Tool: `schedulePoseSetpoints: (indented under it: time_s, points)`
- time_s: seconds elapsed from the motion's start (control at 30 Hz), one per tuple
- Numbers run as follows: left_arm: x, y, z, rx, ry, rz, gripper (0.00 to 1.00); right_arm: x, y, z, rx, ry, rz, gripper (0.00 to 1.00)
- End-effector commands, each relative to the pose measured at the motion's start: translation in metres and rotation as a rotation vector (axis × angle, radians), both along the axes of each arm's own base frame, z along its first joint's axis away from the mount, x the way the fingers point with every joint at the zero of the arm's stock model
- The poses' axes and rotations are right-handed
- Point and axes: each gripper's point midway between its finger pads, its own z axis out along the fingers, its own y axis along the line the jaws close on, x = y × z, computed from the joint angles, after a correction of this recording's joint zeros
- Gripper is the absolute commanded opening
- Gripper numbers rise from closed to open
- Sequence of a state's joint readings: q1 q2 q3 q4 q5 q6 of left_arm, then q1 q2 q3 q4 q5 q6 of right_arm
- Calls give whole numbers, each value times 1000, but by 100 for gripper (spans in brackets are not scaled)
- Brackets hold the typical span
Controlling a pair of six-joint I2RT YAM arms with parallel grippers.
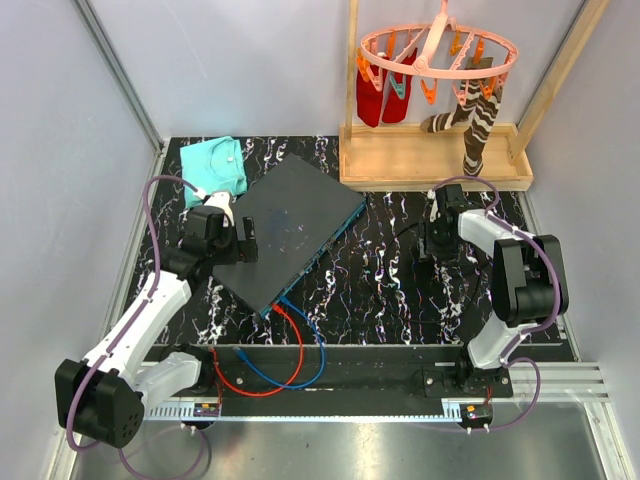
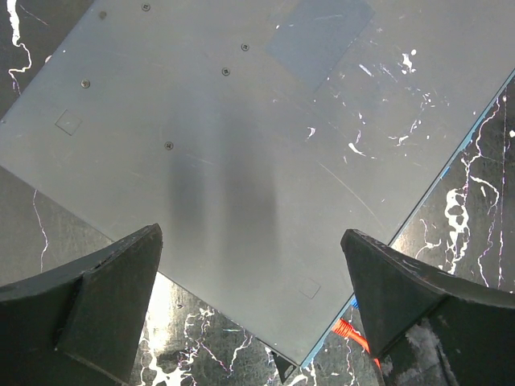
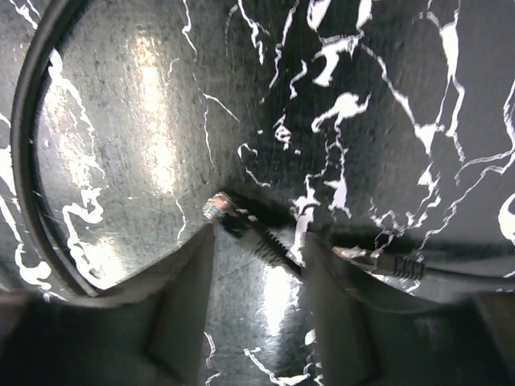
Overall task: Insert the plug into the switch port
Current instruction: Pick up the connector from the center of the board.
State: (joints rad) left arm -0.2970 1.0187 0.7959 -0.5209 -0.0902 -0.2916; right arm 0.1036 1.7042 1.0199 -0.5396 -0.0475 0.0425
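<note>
Top external view: the switch (image 1: 295, 225) lies flat on the black marbled table (image 1: 400, 300), turned at an angle, its teal-blue edge facing the right arm's side. A red cable (image 1: 290, 350) and a blue cable (image 1: 315, 345) run from the near end of that edge toward the arm bases. A folded teal cloth (image 1: 215, 165) lies at the far left, beyond the switch, and a wooden rack (image 1: 430, 160) stands at the back right.

The left gripper (image 1: 240, 240) hangs over the switch's left edge. Its wrist view shows the jaws spread wide above the grey top of the switch (image 2: 241, 161), holding nothing.

The right gripper (image 1: 428, 250) is low over the table, well to the right of the switch. In its wrist view the plug (image 3: 221, 211) lies on the table on the end of a black cable (image 3: 265, 245), and the right gripper (image 3: 257, 233) straddles it, jaws apart with the cable between them. Whether a finger touches the plug cannot be told. A second plug (image 3: 358, 256) lies just beside the right finger.
</note>
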Motion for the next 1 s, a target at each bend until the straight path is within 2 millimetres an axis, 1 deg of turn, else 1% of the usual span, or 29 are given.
schedulePoseSetpoints:
  time_s: [0.0,0.03,0.07,0.13,0.17,0.2,0.27,0.3,0.33,0.37,0.4,0.43,0.47,0.5,0.53,0.57,0.6,0.63,0.7,0.73,0.77,0.8,0.83,0.87,0.9,0.93,0.97]
  points:
    - [12,-3,12,-5,-60,-2,99,-1,5,12,39,-2,-44,48]
    - [11,-3,11,-5,-58,-3,99,-2,5,11,41,5,-49,46]
    - [11,-3,11,-5,-57,-5,99,-2,6,9,44,11,-53,39]
    - [11,-3,11,-5,-58,-5,99,-4,11,8,68,23,-49,32]
    - [11,-3,11,-5,-60,-1,99,-6,13,6,81,34,-51,24]
    - [11,-3,11,-4,-60,-2,99,-6,19,6,111,38,-44,20]
    - [11,-3,12,-5,-63,0,99,-6,26,11,143,21,-42,15]
    - [11,-2,12,-4,-60,1,99,-7,33,14,167,12,-31,14]
    - [11,-3,12,-8,-61,-1,99,-6,40,21,180,-16,-13,12]
    - [11,-4,11,-12,-57,-1,99,-4,45,25,193,-36,-13,10]
    - [11,-5,11,-17,-56,-3,99,-6,49,26,199,-44,-3,6]
    - [10,-7,11,-25,-55,-10,99,-7,57,33,207,-70,21,4]
    - [11,-8,11,-35,-53,-9,99,-6,62,35,210,-91,29,2]
    - [10,-9,9,-40,-43,-9,99,-9,65,35,213,-93,36,0]
    - [9,-12,9,-56,-39,-19,99,-10,73,40,222,-118,61,0]
    - [9,-16,9,-73,-32,-21,99,-9,78,43,234,-138,68,0]
    - [9,-18,10,-90,-32,-26,99,-13,82,43,244,-143,81,0]
    - [8,-23,11,-117,-24,-29,99,-13,95,51,269,-177,116,0]
    - [6,-33,16,-168,-17,-56,99,-18,109,56,301,-200,155,0]
    - [4,-41,20,-216,-10,-70,99,-15,117,67,324,-248,176,0]
    - [3,-46,21,-242,-5,-80,99,-20,131,72,362,-259,218,0]
    - [4,-51,25,-273,-10,-90,99,-24,139,73,386,-269,236,0]
    - [1,-61,30,-336,3,-107,99,-21,148,85,422,-324,266,0]
    - [0,-67,31,-371,11,-118,99,-26,161,91,474,-332,301,0]
    - [-2,-74,32,-405,20,-134,99,-33,170,93,502,-334,328,0]
    - [-2,-87,37,-472,24,-163,99,-30,179,103,538,-378,353,0]
    - [-2,-94,38,-501,31,-179,99,-35,188,109,589,-378,381,0]
